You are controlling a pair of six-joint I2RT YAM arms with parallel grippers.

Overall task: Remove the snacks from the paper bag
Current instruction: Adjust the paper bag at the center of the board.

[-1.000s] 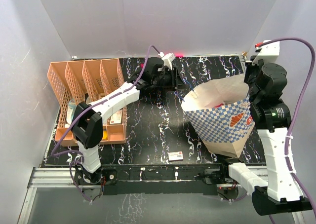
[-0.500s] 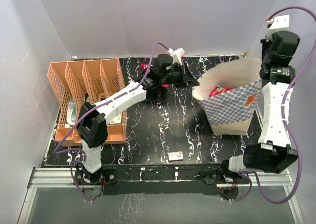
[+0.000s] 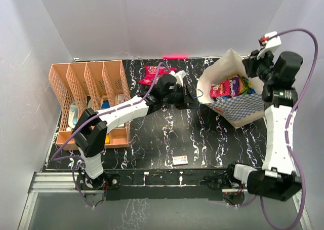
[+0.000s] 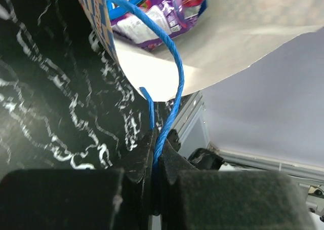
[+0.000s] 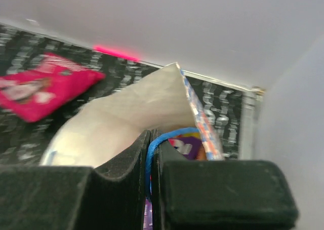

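Observation:
The blue-and-white checkered paper bag [image 3: 242, 107] lies tipped at the back right, its cream mouth facing up and left. Several snack packets [image 3: 230, 87] in pink, purple and yellow show inside it. One magenta packet [image 3: 152, 74] lies on the table at the back centre, also in the right wrist view [image 5: 45, 85]. My left gripper [image 3: 191, 98] is shut on a blue cord handle [image 4: 174, 88] at the bag's left rim. My right gripper [image 3: 254, 68] is shut on the other blue cord handle [image 5: 172, 135] at the bag's far right rim. A purple packet [image 4: 152, 17] shows in the left wrist view.
A peach-orange divider rack [image 3: 88, 98] with small items stands at the left. A small white flat box [image 3: 180, 160] lies near the table's front edge. White walls close in the back and sides.
The right arm has lowered and tipped the bag over toward the left, so its mouth faces the camera and the packets show. The left gripper has moved to the bag's rim and holds a handle.

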